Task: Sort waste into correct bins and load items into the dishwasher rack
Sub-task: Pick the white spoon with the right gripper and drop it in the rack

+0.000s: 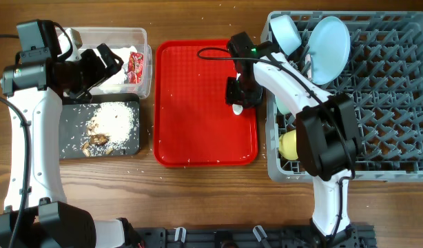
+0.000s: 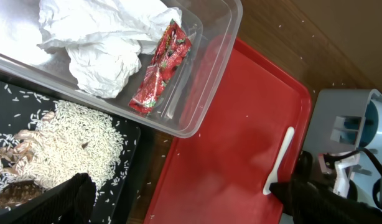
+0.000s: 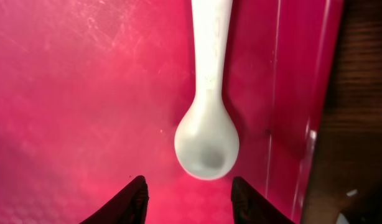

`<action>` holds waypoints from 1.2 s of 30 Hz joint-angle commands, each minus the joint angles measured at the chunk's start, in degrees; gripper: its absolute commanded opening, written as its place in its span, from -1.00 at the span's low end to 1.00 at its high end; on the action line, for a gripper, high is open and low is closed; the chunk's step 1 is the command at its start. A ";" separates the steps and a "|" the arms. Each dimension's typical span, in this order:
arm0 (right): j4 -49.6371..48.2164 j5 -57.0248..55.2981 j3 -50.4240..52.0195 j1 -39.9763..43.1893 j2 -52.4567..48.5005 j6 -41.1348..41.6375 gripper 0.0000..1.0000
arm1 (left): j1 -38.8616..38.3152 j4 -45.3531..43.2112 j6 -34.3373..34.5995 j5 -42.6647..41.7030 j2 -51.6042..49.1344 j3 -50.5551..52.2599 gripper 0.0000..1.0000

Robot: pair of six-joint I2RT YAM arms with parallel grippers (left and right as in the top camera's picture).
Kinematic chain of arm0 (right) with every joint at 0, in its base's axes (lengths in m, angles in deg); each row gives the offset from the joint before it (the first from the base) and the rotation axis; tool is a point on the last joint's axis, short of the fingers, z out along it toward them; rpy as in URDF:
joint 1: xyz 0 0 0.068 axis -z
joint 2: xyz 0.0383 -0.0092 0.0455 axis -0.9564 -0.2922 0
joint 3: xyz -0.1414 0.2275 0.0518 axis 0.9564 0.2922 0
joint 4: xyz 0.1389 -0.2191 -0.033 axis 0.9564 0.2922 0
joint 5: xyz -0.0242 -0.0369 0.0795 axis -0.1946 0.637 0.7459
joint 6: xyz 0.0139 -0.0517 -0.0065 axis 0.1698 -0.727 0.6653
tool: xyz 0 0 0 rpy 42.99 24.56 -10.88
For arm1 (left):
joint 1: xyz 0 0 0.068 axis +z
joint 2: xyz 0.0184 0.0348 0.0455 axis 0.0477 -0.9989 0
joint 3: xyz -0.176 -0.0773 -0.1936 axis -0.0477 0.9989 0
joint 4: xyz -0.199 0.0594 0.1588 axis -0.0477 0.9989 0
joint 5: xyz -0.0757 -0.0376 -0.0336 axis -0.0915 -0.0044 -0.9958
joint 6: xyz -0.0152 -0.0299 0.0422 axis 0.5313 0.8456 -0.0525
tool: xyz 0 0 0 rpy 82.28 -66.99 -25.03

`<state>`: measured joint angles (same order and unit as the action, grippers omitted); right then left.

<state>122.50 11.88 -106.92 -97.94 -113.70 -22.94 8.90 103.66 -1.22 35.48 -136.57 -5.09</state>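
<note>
A white plastic spoon (image 3: 206, 124) lies on the red tray (image 1: 191, 103) near its right edge; it also shows in the overhead view (image 1: 238, 109) and the left wrist view (image 2: 279, 159). My right gripper (image 3: 188, 198) is open just above it, fingers either side of the bowl end. My left gripper (image 1: 105, 62) is open and empty over the clear tub (image 1: 146, 41), which holds the crumpled napkin (image 2: 104, 43) and red wrapper (image 2: 161, 68). Rice scraps (image 1: 111, 120) lie in the black tray (image 1: 132, 146). The grey rack (image 1: 377, 103) holds a plate (image 1: 330, 48), a bowl (image 1: 287, 33) and a yellow cup (image 1: 289, 145).
Loose rice grains are scattered on the wooden table and the red tray. The red tray sits between the bins on the left and the rack on the right. A black cable runs across the tray's top to the right arm.
</note>
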 commanded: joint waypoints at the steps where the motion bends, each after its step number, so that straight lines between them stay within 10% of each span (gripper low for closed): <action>1: -0.74 0.02 0.15 0.20 -3.28 1.01 -0.21 | 0.07 -0.17 -0.13 0.13 0.04 -0.37 1.00; 6: -3.58 -1.07 0.13 0.20 -4.55 1.03 -0.35 | 0.07 -0.17 -0.13 0.13 0.04 -0.37 1.00; 10: -3.56 -0.98 0.13 0.31 -5.14 0.96 -0.91 | 0.07 -0.17 -0.13 0.13 0.04 -0.37 1.00; 20: -4.74 1.62 -2.38 0.76 -1.99 -5.68 -0.91 | 0.07 -0.17 -0.13 0.13 0.04 -0.37 1.00; 27: -1.88 -5.35 -5.35 5.49 21.40 -12.87 -0.91 | 0.07 -0.17 -0.13 0.13 0.04 -0.37 1.00; 36: 23.76 -28.63 -0.31 16.98 29.00 -8.90 -0.91 | 0.07 -0.15 -0.13 0.13 0.04 -0.37 1.00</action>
<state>143.48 -9.36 -111.42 -83.99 -85.15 -34.09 8.90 103.68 -1.24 35.48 -136.57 -5.09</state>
